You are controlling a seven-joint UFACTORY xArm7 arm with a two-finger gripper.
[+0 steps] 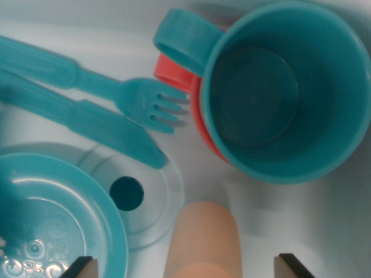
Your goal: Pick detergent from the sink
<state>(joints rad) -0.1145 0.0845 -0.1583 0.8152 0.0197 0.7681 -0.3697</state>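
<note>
**Desk:** How is the arm sitting?

**Me:** I'm looking straight down into the white sink (261, 231) through the wrist camera. Only the two tips of the claw (186, 267) show, at the bottom edge, one at about seven o'clock and one at about five. They stand wide apart, so I read the claw as open, with nothing held.

**Desk:** And the detergent?

**Me:** The peach-coloured detergent bottle (203, 240) lies at six o'clock, between the two tips and closer to the five o'clock one. I can't tell whether either tip touches it.

**Desk:** Anything you can't make out?

**Me:** The bottle's lower end runs off the frame, and it is blurred, so no cap or label shows. A teal plate (58, 214) at eight o'clock is cut off by the edge. The drain (126, 193) sits just beside it, toward centre. A teal fork (124, 95) and teal knife (98, 124) lie side by side at ten o'clock, their handles leaving the frame. At two o'clock a teal cup (284, 92) sits inside a red cup (200, 119), which shows only a sliver of rim and handle.
</note>
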